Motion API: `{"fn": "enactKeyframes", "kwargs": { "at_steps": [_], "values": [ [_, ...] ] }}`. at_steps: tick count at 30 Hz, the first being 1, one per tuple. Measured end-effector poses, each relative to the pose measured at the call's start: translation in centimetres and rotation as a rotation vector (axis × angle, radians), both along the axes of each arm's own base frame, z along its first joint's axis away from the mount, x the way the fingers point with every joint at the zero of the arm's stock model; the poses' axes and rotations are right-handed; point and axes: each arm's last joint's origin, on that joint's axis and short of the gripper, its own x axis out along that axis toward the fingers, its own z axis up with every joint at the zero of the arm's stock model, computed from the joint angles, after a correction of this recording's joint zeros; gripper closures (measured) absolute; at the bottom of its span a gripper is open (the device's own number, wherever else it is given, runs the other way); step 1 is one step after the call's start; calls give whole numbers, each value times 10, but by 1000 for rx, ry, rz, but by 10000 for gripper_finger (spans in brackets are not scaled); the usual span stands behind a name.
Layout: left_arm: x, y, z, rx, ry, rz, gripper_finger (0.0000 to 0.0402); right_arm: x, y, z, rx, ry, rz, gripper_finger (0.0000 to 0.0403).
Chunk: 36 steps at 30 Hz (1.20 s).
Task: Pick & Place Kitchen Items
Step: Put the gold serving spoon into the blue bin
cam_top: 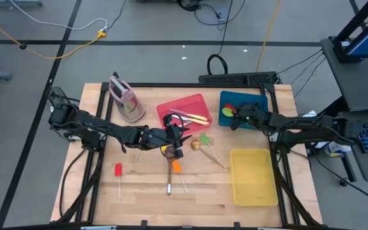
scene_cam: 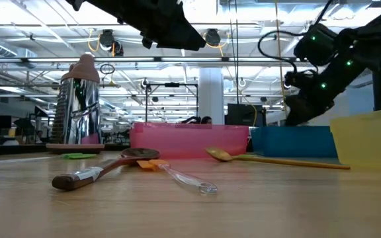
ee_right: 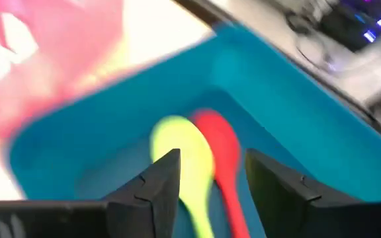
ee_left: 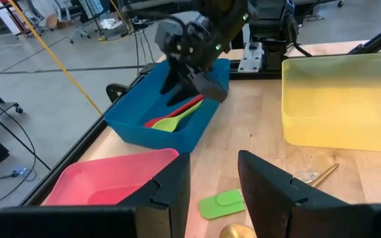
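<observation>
Here the right tool (cam_top: 238,117) hangs over the blue tray (cam_top: 259,100) at the far right of the desk (cam_top: 139,198), its fingers spread apart with nothing between them. Right beneath it, inside that tray, lie a yellow-green spoon (ee_right: 182,158) and a red spoon (ee_right: 218,149), side by side and touching. The left tool (cam_top: 179,142) sits near the middle of the desk, just in front of the red tray (cam_top: 193,103), its fingers parted with a gap and holding nothing. In the red tray rest two cream-handled knives (cam_top: 193,117). On the bare wood near the left tool lie a green spatula (cam_top: 205,139), a brown spoon (cam_top: 196,145), an orange-headed utensil (cam_top: 176,167) and, further left, a red-headed utensil (cam_top: 118,170). The yellow tray (cam_top: 253,179) stands at the front right; the pink-grey stand (cam_top: 125,99) is at the back left.
</observation>
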Motion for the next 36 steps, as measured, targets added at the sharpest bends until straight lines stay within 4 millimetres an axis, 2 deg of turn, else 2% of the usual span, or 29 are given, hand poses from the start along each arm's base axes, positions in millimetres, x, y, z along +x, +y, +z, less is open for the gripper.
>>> {"fn": "enactKeyframes", "kwargs": {
  "at_steps": [7, 10, 14, 19, 22, 26, 32, 36],
  "values": [
    [0, 0, 0, -11, -4, 3, 270, 22, 15, 29, -91, -281, 307, 230],
    [0, 0, 0, -18, -7, 6, 270, 30, 30, 40, -87, -422, 413, 233],
    [0, 0, 0, -33, -12, 10, 270, 38, 57, 45, -65, -490, 549, 233],
    [0, 0, 0, -51, -19, 16, 270, 47, 96, 40, -22, -537, 625, 236],
    [0, 0, 0, -52, -20, 16, 270, 54, 117, 31, -32, -541, 587, 236],
    [0, 0, 0, -75, -30, 24, 270, 72, 139, 24, -76, -461, 549, 236],
    [0, 0, 1, -100, -46, 31, 270, 111, 155, 12, -38, -322, 484, 236],
    [0, 0, 1, -100, -44, 30, 270, 121, 155, -11, 61, -268, 398, 236]
  ]
}}
